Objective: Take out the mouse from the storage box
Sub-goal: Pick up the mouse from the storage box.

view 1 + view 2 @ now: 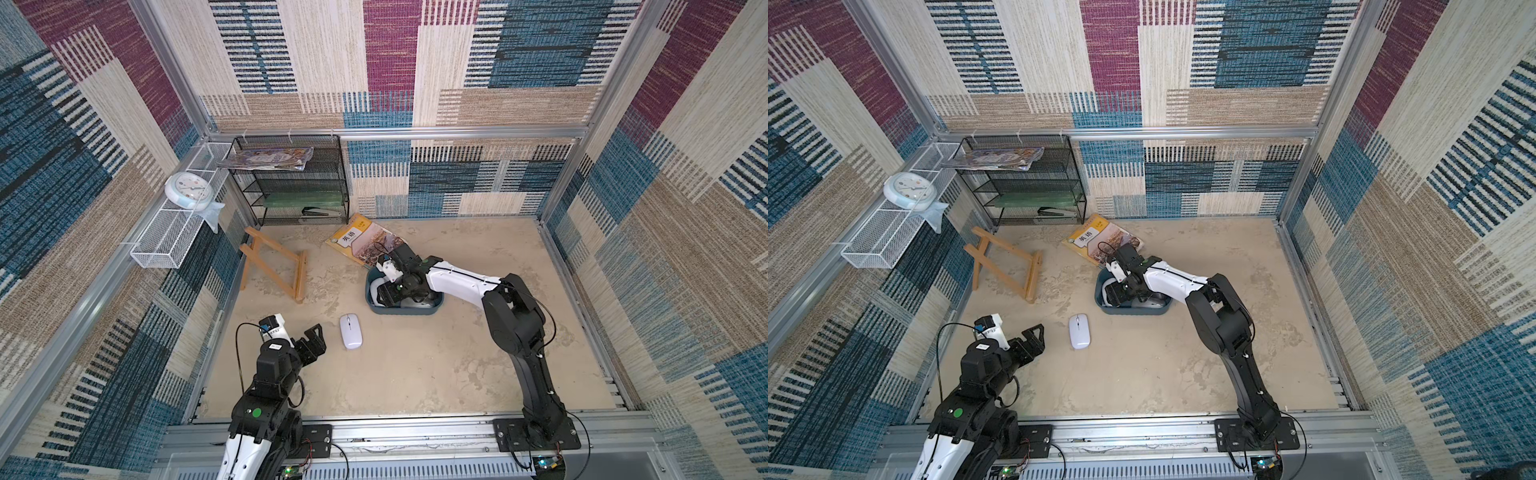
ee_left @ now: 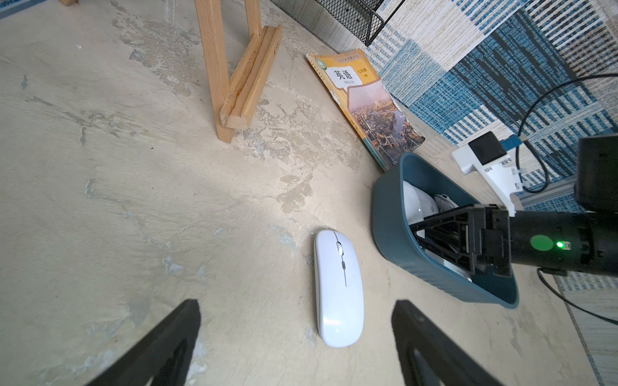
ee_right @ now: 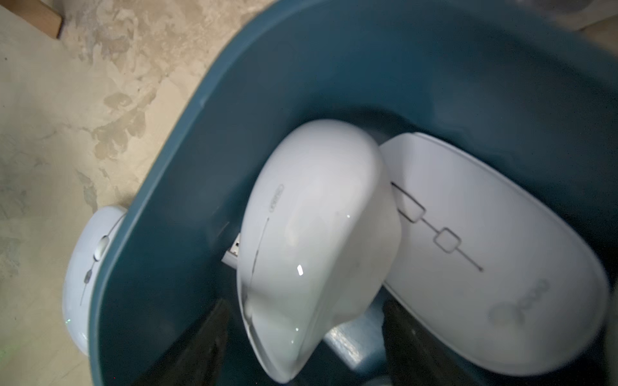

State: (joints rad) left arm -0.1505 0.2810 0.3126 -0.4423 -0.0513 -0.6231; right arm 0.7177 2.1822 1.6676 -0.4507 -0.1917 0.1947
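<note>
Currently your right end effector [image 3: 304,300] is straddling, jaws apart, a rounded mouse [image 3: 311,240] in the storage box [image 2: 391,230], middle of the counter [image 1: 415,374]; left end effector [image 2: 296,304] is hanging open near a flat mouse [image 2: 337,287].

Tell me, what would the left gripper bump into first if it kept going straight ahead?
Probably the white mouse on the table, lying just ahead of the open left gripper, though height is hard to judge.
</note>
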